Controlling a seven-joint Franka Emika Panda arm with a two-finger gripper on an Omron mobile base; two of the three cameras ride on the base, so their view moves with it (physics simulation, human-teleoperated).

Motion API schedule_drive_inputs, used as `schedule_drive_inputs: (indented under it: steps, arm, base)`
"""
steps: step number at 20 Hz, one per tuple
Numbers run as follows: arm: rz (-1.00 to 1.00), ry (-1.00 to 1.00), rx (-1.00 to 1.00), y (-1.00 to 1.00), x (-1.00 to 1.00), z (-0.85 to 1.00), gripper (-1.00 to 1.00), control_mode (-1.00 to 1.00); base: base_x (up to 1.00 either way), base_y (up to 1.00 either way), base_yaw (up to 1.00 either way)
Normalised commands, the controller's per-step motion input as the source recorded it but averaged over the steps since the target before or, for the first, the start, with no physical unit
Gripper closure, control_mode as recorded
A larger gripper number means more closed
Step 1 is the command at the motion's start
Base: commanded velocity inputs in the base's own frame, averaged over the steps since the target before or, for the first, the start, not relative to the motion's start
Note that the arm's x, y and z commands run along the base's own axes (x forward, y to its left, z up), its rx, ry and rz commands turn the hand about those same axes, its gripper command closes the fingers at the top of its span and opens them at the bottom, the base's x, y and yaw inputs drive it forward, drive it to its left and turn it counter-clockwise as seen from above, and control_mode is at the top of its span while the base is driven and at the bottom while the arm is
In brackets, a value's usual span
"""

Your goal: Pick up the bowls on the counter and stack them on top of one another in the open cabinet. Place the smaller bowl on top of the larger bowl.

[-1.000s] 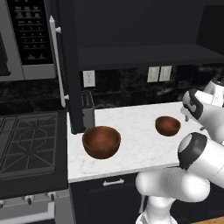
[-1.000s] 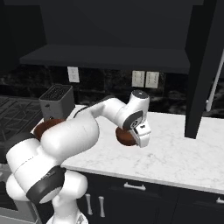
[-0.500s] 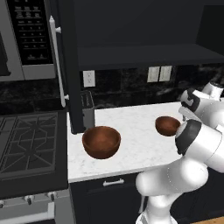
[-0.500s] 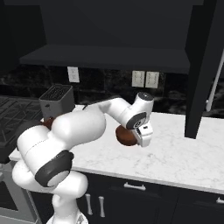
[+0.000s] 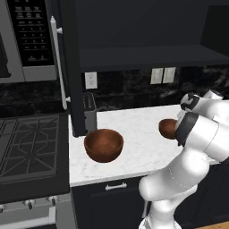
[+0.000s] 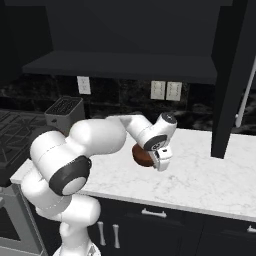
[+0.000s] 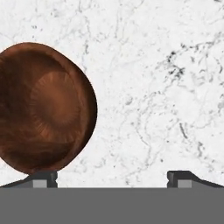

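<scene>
Arm swung further in over the smaller bowl [image 7: 46, 107] during the last second, elbow now higher and forward in the left base view. Tool [image 6: 161, 159] still well above the table [image 7: 157, 87], fingers spread fully wide, pinching nothing. Smaller bowl unmoved on the table, off to the left of the two fingertips [image 7: 43, 177] in the hand view, its rim just above the left tip rather than between the pair. Judged: approach not yet lined up; a sideways shift toward the bowl needed before any closing, or one finger dropped inside the rim and one outside. No bowl yet lifted, so the task barely begun.

Larger bowl [image 5: 103, 145] well apart from the smaller bowl, toward the stovetop [image 5: 29, 147], near the table's front edge and just in front of the open cabinet [image 5: 134, 56] door [image 5: 71, 67]. Toaster [image 5: 90, 109] behind the larger bowl, against the dark backsplash. Cabinet shelf bare above both bowls, dark and deep.

Table white marble-look with grey veining, smooth and glossy, likely slippery under a nudged bowl. Wall outlets [image 6: 166, 90] behind the smaller bowl. Microwave [image 5: 27, 40] above the stovetop, beside the cabinet door. Dark drawers with silver handles below the table.
</scene>
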Motion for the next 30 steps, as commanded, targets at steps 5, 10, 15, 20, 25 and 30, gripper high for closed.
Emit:
schedule_drive_inputs:
  steps: [5,10,15,20,25,30]
  arm:
    - [0.0,0.0,0.01,0.08,0.33,-0.27,-1.0,-1.0]
    - [0.0,0.0,0.0,0.0,0.44,-0.17,-1.0,-1.0]
    - [0.0,0.0,0.0,0.0,0.29,-0.27,-1.0,-1.0]
    - [0.0,0.0,0.0,0.0,0.06,-0.36,-1.0,-1.0]
    - [0.0,0.0,-0.01,0.0,0.0,-0.27,1.0,-1.0]
    - [0.0,0.0,0.0,0.0,0.0,0.0,1.0,-1.0]
  base:
    - [0.0,0.0,0.0]
    - [0.0,0.0,0.0]
    - [0.0,0.0,0.0]
    - [0.0,0.0,0.0]
    - [0.0,0.0,0.0]
    - [0.0,0.0,0.0]
